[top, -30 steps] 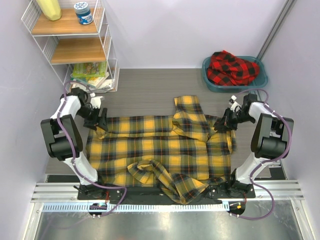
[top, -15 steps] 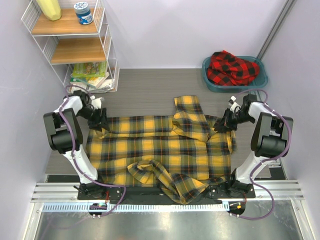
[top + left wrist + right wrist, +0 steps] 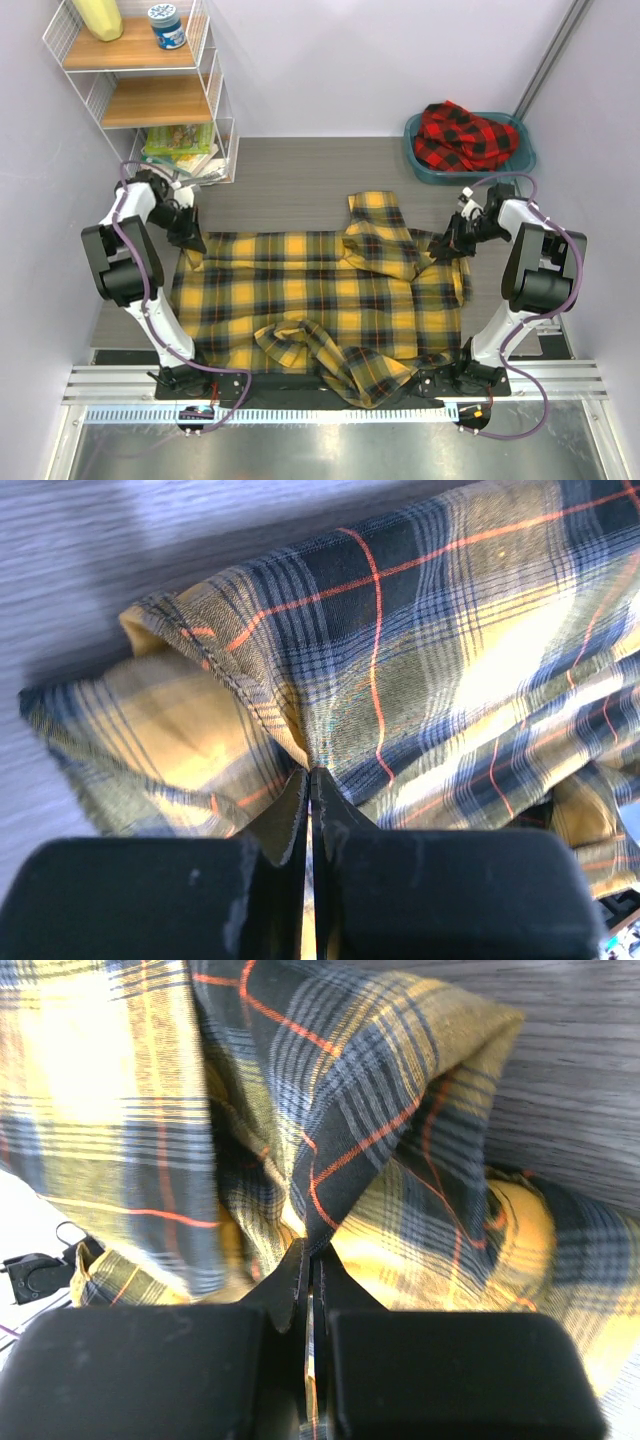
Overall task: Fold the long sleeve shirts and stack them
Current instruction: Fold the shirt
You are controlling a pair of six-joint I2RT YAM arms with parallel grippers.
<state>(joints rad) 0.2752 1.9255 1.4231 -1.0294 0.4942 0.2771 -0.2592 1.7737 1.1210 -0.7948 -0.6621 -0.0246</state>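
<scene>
A yellow-and-black check shirt [image 3: 320, 295] lies spread across the table, rumpled along its near edge, with one part folded up at the far middle. My left gripper [image 3: 188, 243] is shut on the shirt's far left corner [image 3: 310, 750], pinching the cloth between its fingertips. My right gripper [image 3: 447, 247] is shut on the shirt's far right edge [image 3: 330, 1210], where the fabric bunches up over the jaws. A red-and-black check shirt [image 3: 465, 135] lies crumpled in a teal basin [image 3: 425, 165] at the back right.
A white wire shelf unit [image 3: 150, 90] stands at the back left, with a yellow object and a jar on top and bags below. Walls close in on both sides. A metal rail [image 3: 320, 395] runs along the near edge.
My left gripper has closed on the shirt's far left corner and drawn slightly toward the back. The right gripper has kept its hold and barely moved.
</scene>
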